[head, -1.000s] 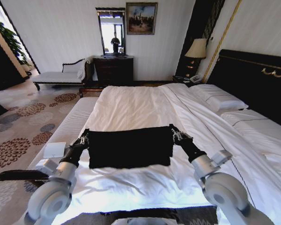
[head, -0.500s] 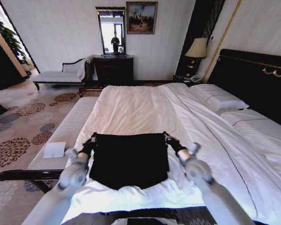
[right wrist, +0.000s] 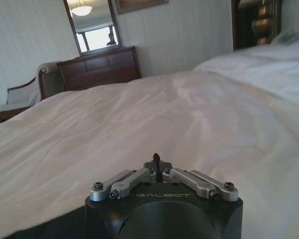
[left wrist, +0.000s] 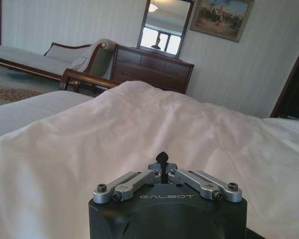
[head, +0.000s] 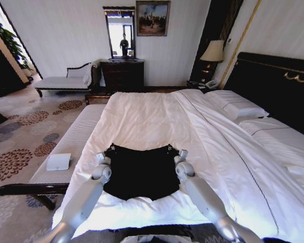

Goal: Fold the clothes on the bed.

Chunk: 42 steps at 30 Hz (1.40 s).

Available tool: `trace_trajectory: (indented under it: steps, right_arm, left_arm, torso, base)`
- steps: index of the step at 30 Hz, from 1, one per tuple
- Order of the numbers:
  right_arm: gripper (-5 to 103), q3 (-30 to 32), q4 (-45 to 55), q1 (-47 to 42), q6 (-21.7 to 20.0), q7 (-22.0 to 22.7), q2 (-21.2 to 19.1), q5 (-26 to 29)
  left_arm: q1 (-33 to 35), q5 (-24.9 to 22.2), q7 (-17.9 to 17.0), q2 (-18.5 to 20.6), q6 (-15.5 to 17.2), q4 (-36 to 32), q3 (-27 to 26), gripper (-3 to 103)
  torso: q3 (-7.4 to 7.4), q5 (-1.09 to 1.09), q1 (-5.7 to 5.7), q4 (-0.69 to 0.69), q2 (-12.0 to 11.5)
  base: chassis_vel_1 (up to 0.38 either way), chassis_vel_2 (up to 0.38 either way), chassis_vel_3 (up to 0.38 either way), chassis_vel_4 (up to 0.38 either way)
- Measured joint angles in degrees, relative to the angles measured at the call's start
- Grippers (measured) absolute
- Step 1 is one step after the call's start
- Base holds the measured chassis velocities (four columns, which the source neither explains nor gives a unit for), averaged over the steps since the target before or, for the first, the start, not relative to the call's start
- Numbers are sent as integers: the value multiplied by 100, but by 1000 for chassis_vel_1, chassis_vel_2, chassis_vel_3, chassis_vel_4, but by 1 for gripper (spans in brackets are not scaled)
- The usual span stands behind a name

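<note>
The clothes, one black T-shirt, lie on the near part of the bed, on its white duvet. My left gripper holds the shirt's far left corner and my right gripper holds the far right corner. Both arms reach straight out over the shirt. In the left wrist view, the left gripper is shut with a tuft of black cloth pinched at its tip. The right wrist view shows the right gripper shut on black cloth the same way. The shirt's front edge sags toward me.
A pale striped bench runs along the bed's left side with a white pad on it. White pillows and the dark headboard are at the right. A dark dresser stands at the far wall.
Both arms have stretched forward, carrying the held edge of the shirt away from me across the duvet. The shirt now looks narrower and lies lower on the bed.
</note>
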Motion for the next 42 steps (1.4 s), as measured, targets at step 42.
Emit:
trace_trajectory:
  steps: [42]
  right_arm:
    - [0,640,-16,-1881,2833,656,762,-4793]
  left_arm:
    - [1696,1349,-323,-236,-1978,-693,-438,0]
  torso:
    - [-1,1,-2,-2,2]
  base:
    - [0,0,0,0]
